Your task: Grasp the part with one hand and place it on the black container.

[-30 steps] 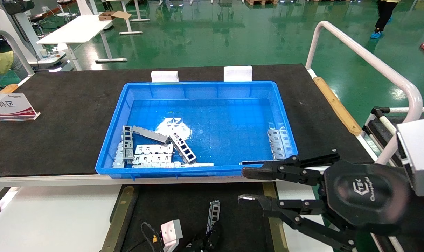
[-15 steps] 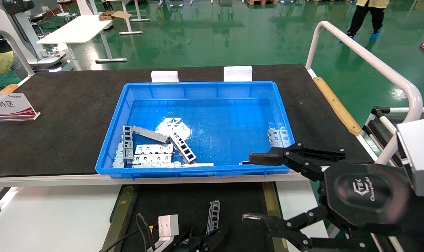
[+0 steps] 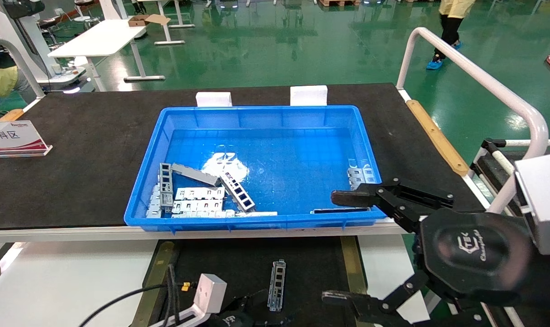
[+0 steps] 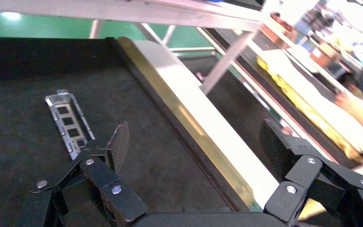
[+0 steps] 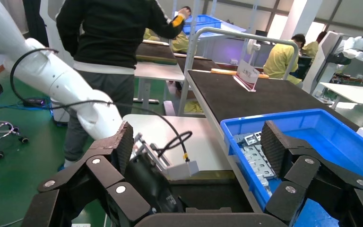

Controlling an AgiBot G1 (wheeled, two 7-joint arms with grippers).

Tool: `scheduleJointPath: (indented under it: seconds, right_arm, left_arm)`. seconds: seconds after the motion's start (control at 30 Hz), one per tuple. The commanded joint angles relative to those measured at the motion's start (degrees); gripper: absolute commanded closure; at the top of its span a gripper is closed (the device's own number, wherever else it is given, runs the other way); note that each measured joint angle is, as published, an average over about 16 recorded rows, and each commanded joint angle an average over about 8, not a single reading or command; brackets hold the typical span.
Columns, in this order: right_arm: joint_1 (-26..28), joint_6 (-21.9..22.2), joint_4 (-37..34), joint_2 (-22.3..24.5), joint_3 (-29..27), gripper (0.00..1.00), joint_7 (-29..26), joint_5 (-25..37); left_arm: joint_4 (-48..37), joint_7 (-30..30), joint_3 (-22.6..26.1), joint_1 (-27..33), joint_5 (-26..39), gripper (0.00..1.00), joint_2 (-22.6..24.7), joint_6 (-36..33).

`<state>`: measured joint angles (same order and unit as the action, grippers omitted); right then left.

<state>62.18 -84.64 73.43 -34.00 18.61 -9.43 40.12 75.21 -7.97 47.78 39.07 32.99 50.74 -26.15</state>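
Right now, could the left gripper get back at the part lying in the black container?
Probably yes: the left gripper is open just short of the part, which lies flat and alone on the black container.

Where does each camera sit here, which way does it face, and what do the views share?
Head view: on the robot's head, facing forward and down at the blue bin and the black container; the right gripper shows open, the left arm at the bottom edge.
Left wrist view: on the left wrist, facing the container floor, where the part lies free off to one side, past the tip of the open left gripper's left-hand finger.
Right wrist view: on the right wrist, facing across the bin toward the left arm.
Shared: the part in head and left wrist views; the bin in head and right wrist views.
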Motion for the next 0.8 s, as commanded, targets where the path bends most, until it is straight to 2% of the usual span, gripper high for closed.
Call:
scheduleJointPath:
  seconds: [0.03, 0.37, 0.8]
  right_arm:
    - [0.0, 0.0, 0.0, 0.0, 0.0, 0.0, 0.0, 0.0]
    - [0.01, 0.01, 0.0, 0.01, 0.02, 0.0, 0.01, -0.01]
    - [0.01, 0.02, 0.0, 0.02, 0.04, 0.0, 0.02, -0.03]
  left_arm:
    - [0.66, -0.55, 0.49, 0.89, 0.22, 0.0, -1.92, -2.3]
    - [1.86, -1.43, 0.6, 4.34, 0.78, 0.0, -9.3, -11.89]
    - [2.29, -0.18, -1.22, 6.2, -0.51, 0.0, -11.55, -17.22]
